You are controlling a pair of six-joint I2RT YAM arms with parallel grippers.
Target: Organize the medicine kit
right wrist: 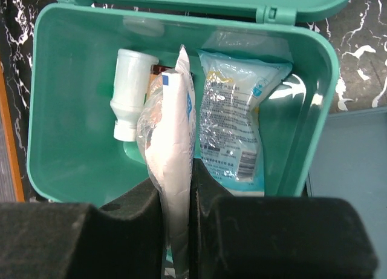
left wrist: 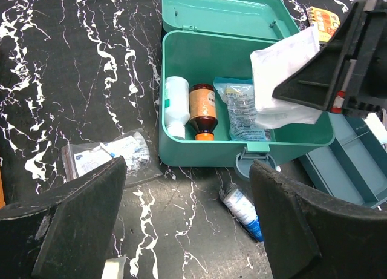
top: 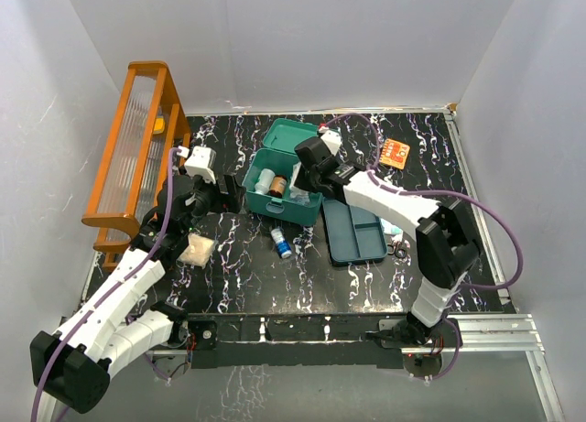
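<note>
While right end effector [right wrist: 178,191] pinches packet [right wrist: 175,128], medicine kit [right wrist: 60,109] holds two bottles [left wrist: 202,109] — pouch [right wrist: 233,121].

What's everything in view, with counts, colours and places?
medicine kit box: one, teal, open, table centre
tray insert: one, teal, right of box
white bottle: one, white, in box
amber bottle: one, brown, in box
clear sachet: one, clear, in box
white packet: one, white, above box
small tube: one, blue-white, before box
clear bag: one, clear, left of tube
wooden rack: one, orange, table's left edge
orange card: one, orange, far right
left arm: one, white-black, jaws open
right arm: one, white-black, jaws gripping white packet
</note>
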